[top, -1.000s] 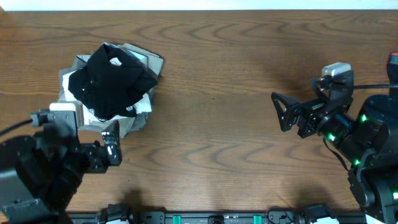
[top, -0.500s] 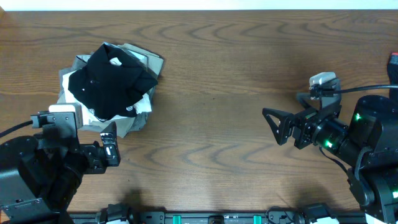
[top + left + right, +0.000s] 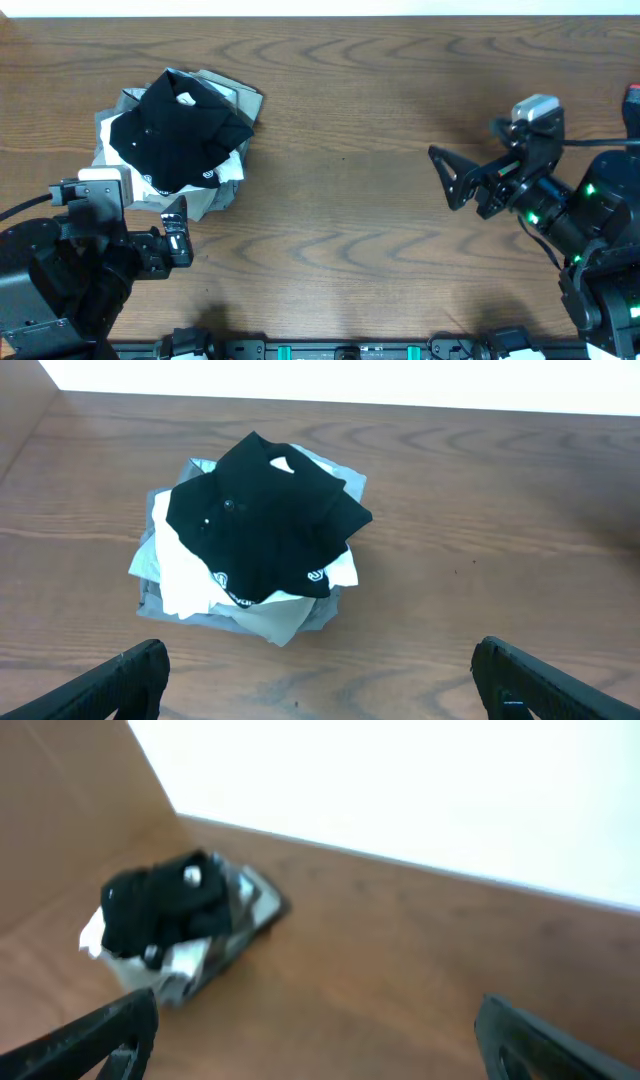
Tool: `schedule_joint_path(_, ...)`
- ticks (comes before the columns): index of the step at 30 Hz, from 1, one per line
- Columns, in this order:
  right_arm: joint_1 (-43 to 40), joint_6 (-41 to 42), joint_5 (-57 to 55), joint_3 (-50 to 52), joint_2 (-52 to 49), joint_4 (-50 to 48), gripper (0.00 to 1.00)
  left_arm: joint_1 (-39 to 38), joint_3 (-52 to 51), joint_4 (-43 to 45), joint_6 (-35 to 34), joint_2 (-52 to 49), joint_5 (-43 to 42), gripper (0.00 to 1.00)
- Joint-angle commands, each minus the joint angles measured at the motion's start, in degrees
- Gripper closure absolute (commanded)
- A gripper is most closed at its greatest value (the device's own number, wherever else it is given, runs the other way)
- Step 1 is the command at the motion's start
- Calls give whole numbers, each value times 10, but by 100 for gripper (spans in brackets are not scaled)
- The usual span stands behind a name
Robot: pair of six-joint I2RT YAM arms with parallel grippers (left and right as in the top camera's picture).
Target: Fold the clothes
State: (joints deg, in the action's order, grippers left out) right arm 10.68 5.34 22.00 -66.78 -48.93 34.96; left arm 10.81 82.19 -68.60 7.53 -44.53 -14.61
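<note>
wood-grain table point(image 3: 360, 200) carries heaped clothes point(image 3: 178, 135).

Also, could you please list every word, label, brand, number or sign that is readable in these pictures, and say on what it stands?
No text can be read in any view.
Two small white marks near the hem of the crumpled black fabric T-shirt: too small to read.
White neck label on the same shirt: no print can be made out.
Right wrist view: too blurred for any text.
</note>
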Motion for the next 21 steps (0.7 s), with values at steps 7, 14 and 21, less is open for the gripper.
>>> schedule_joint_path(7,5,-40,-27,226,147,-212,1,-2,-4,0,3,-3,3,2)
schedule_joint_path(14,5,-42,-36,394,294,-253,1,-2,-4,0,3,-3,3,2)
schedule_joint_path(21,5,-42,-42,499,440,-250,1,-2,-4,0,3,-3,3,2)
